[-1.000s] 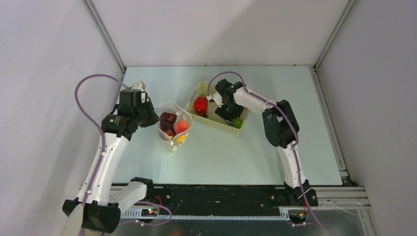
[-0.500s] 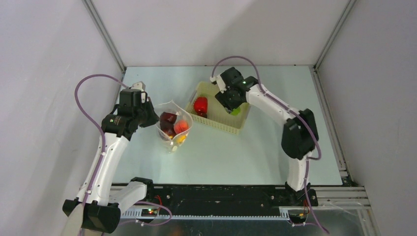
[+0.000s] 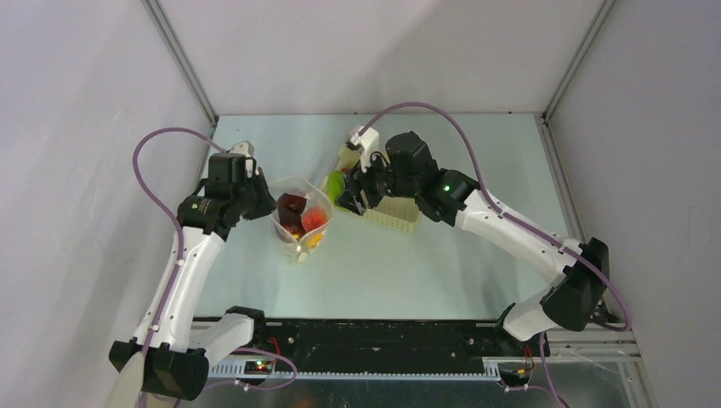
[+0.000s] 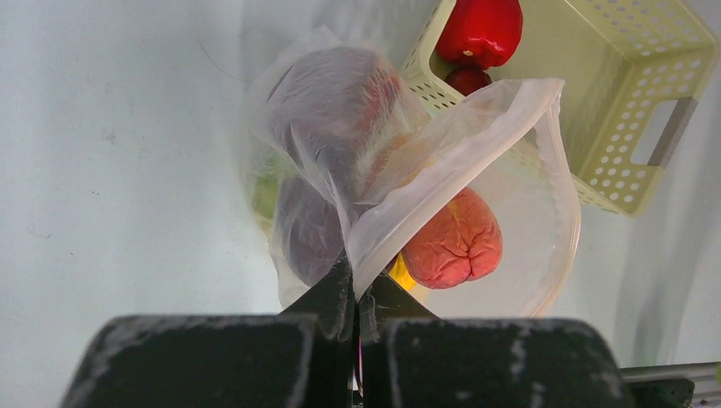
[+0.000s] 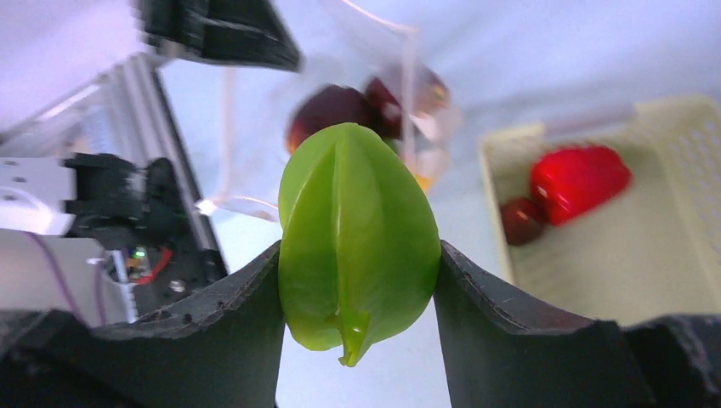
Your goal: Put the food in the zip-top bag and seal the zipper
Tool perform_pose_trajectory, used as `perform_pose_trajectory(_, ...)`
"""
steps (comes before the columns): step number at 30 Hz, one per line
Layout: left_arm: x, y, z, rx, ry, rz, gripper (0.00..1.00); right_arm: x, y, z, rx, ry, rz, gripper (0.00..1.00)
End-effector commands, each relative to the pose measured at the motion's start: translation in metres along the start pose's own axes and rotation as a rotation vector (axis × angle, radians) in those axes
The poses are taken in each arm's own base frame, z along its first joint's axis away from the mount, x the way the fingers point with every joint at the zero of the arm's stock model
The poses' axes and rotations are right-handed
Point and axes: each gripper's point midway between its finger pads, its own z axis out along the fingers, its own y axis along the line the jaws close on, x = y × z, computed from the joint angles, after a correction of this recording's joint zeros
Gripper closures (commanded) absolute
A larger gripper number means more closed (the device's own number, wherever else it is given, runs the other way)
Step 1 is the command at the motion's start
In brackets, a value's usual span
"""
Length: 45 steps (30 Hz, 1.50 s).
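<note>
The clear zip-top bag [image 3: 299, 223] stands on the table with its mouth held wide. My left gripper [image 4: 355, 293] is shut on the bag's near rim, where the zipper [image 4: 563, 161] edge runs round the opening. Inside lie a dark purple piece [image 4: 310, 234], an orange-red piece [image 4: 452, 240] and a yellow piece [image 4: 400, 274]. My right gripper [image 5: 357, 285] is shut on a green food piece [image 5: 357, 246]. In the top view this green piece [image 3: 336, 183] hangs in the air just right of the bag's mouth, between bag and basket.
The pale yellow latticed basket [image 3: 395, 214] sits right of the bag, partly under my right arm. It holds a red pepper [image 5: 578, 180] and a small dark red piece [image 5: 520, 221]. Grey walls enclose the table on three sides.
My right arm has lifted the green piece out of the basket and carried it left toward the bag's mouth. The left arm and the bag have stayed still.
</note>
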Motion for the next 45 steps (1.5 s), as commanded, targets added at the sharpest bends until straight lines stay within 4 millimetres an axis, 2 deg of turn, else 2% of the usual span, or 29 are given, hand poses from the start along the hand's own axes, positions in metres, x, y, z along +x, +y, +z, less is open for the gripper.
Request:
perform_pose_trajectory(1, -0.003, -0.004, 0.002, 0.028, -0.006, 0.014, 1.0, -0.042, 0.053, 0.013, -0.206, -0.156, 0.004, 0.87)
perform_pose_trajectory(4, -0.002, -0.006, 0.0, 0.039, -0.006, 0.016, 1.0, -0.051, 0.062, 0.026, -0.212, -0.176, 0.035, 0.87)
perform_pose_trajectory(10, -0.004, -0.008, -0.005, 0.05, -0.028, 0.017, 1.0, -0.052, 0.074, 0.071, -0.253, -0.171, 0.187, 0.8)
perform_pose_trajectory(15, -0.005, -0.009, -0.007, 0.057, -0.033, 0.018, 1.0, -0.036, 0.08, 0.098, -0.169, -0.096, 0.232, 0.74)
perform_pose_trajectory(18, -0.005, -0.01, -0.008, 0.065, -0.037, 0.019, 1.0, -0.021, 0.074, 0.113, -0.096, -0.053, 0.273, 0.74)
perform_pose_trajectory(27, -0.008, -0.011, -0.013, 0.073, -0.056, 0.018, 1.0, 0.014, 0.066, 0.136, 0.011, 0.056, 0.285, 0.68)
perform_pose_trajectory(31, -0.007, -0.011, -0.012, 0.072, -0.057, 0.016, 1.0, 0.021, 0.056, 0.137, 0.095, 0.087, 0.266, 0.56)
perform_pose_trajectory(32, -0.007, -0.011, -0.012, 0.071, -0.053, 0.017, 1.0, 0.02, 0.055, 0.137, 0.106, 0.087, 0.26, 0.5)
perform_pose_trajectory(33, -0.007, -0.011, -0.012, 0.072, -0.054, 0.017, 1.0, 0.018, 0.054, 0.136, 0.117, 0.083, 0.252, 0.47)
perform_pose_trajectory(35, -0.008, -0.011, -0.013, 0.072, -0.056, 0.018, 1.0, 0.014, 0.055, 0.135, 0.116, 0.076, 0.24, 0.34)
perform_pose_trajectory(38, -0.008, -0.01, -0.013, 0.069, -0.061, 0.017, 1.0, 0.006, 0.057, 0.132, 0.109, 0.061, 0.223, 0.27)
perform_pose_trajectory(41, -0.008, -0.01, -0.012, 0.066, -0.057, 0.016, 1.0, -0.002, 0.06, 0.127, 0.097, 0.047, 0.205, 0.03)
perform_pose_trajectory(45, -0.008, -0.01, -0.013, 0.066, -0.06, 0.017, 1.0, -0.016, 0.062, 0.116, 0.087, 0.019, 0.179, 0.01)
